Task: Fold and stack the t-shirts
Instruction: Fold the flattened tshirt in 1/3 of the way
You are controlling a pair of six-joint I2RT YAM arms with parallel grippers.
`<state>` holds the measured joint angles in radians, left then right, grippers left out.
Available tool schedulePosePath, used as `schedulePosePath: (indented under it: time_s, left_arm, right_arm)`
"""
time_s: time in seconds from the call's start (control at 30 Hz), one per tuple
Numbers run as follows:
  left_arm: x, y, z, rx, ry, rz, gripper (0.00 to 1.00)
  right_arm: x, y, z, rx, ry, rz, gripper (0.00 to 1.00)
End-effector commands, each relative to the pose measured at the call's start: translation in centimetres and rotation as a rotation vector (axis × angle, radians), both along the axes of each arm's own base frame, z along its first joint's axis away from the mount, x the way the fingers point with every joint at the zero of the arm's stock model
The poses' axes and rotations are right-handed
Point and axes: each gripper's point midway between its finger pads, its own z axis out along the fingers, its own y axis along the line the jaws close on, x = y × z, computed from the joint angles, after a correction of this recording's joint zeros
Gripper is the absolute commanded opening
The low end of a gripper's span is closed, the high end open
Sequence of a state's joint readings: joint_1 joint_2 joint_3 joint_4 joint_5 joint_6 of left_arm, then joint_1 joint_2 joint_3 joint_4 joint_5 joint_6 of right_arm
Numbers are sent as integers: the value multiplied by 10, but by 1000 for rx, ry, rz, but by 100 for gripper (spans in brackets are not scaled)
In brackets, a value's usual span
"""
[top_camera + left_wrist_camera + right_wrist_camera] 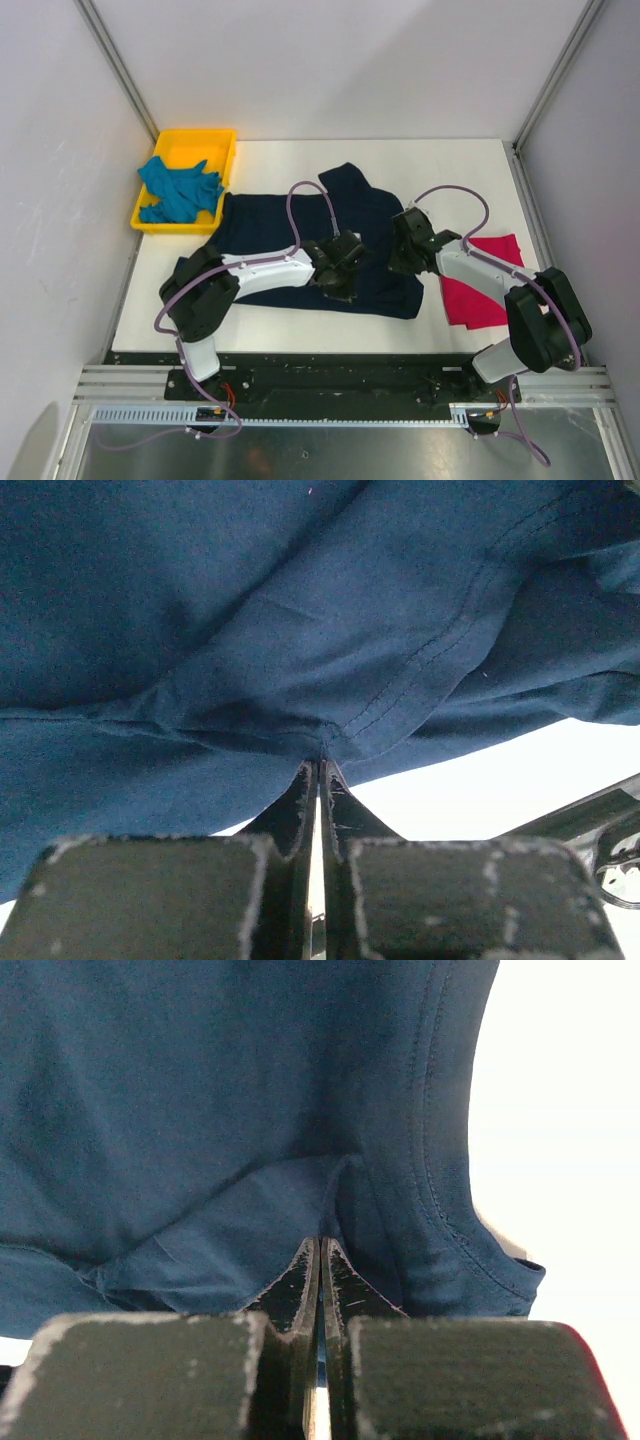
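Note:
The dark navy t-shirt (300, 225) lies spread and partly folded across the middle of the table. My left gripper (345, 268) is shut on its cloth near the front middle; the left wrist view shows the fingertips pinching a fold of the navy shirt (320, 660). My right gripper (403, 250) is shut on the shirt's right side; the right wrist view shows its tips pinching a navy fold (250, 1110) beside a stitched hem. The crimson-pink t-shirt (478, 290) lies folded at the right, under my right arm. The teal t-shirt (180, 190) is bunched in the yellow tray.
The yellow tray (205, 140) stands at the table's back left corner. White walls and metal frame posts close in the table on the left, back and right. The table's front edge (330, 352) runs just before the arm bases.

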<state>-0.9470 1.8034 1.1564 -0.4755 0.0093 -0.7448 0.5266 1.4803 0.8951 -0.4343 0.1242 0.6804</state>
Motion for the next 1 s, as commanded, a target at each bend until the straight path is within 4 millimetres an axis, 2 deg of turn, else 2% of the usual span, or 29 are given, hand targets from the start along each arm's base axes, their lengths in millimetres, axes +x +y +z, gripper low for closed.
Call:
schedulePosePath:
  time_s: [0.0,0.2,0.33,0.6,0.97]
  left_arm:
    - [19,-5,40,-67,-120,47,0]
    - [34,10,55,-77,-167,114,0]
    - [48,18,57,-75,-180,152,0]
    - [69,34,52,-47,-190,229,0]
    - [78,50,37,0,-185,307,0]
  right_arm:
    - [17,8,22,64,-62,-15,0]
    - [27,11,33,117,-99,-18,0]
    - [40,16,43,164,-147,-19,0]
    - [68,27,56,210,-211,-11,0]
    - [91,39,62,218,-250,6,0]
